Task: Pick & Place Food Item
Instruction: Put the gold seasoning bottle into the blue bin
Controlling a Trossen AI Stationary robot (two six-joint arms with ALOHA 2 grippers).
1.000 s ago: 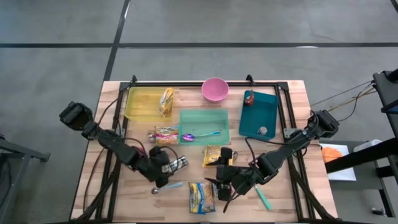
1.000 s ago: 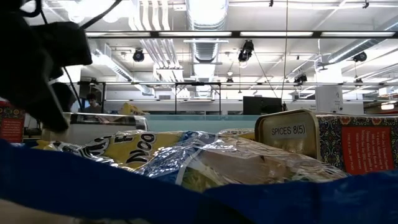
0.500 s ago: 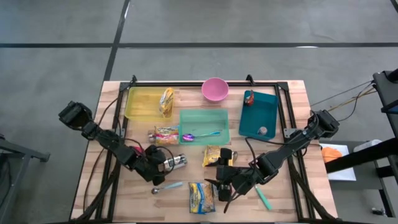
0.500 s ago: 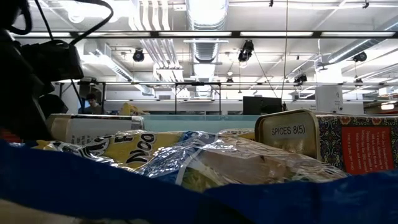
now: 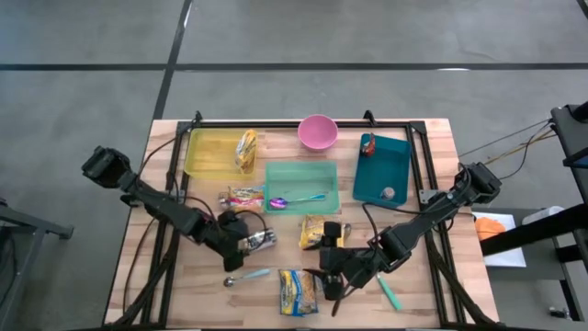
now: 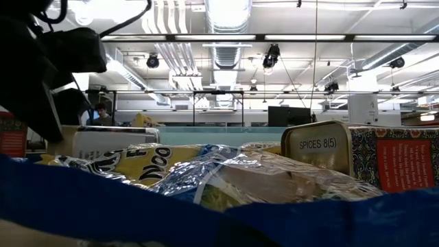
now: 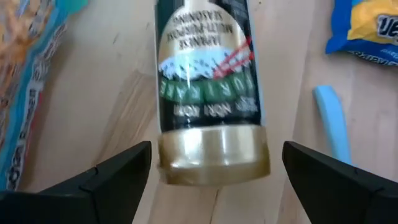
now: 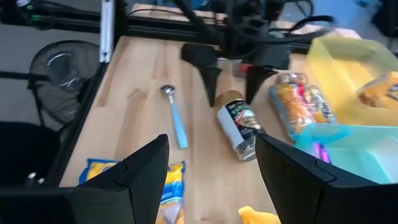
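A seasoning jar (image 5: 262,241) with a gold lid (image 7: 213,154) lies on its side on the wooden table, near the front left. My left gripper (image 5: 246,241) is open at the jar's lid end. Its fingers (image 7: 112,174) stand on either side of the lid without touching it. The right wrist view shows the same jar (image 8: 239,129) with the left gripper's fingers (image 8: 211,78) just beyond it. My right gripper (image 5: 326,279) hangs open and empty above the table, next to a noodle packet (image 5: 299,291).
At the back are a yellow tray (image 5: 207,156) holding a snack packet (image 5: 245,150), a pink bowl (image 5: 318,132), a green tray (image 5: 317,179) and a teal tray (image 5: 390,165). Loose packets (image 5: 243,199) (image 5: 314,230), a blue spoon (image 5: 246,275) and a teal utensil (image 5: 390,293) lie around the jar.
My left gripper has shifted a little toward the table's far edge and turned, staying open at the jar's lid end. The jar has kept its place. My right gripper has stayed still.
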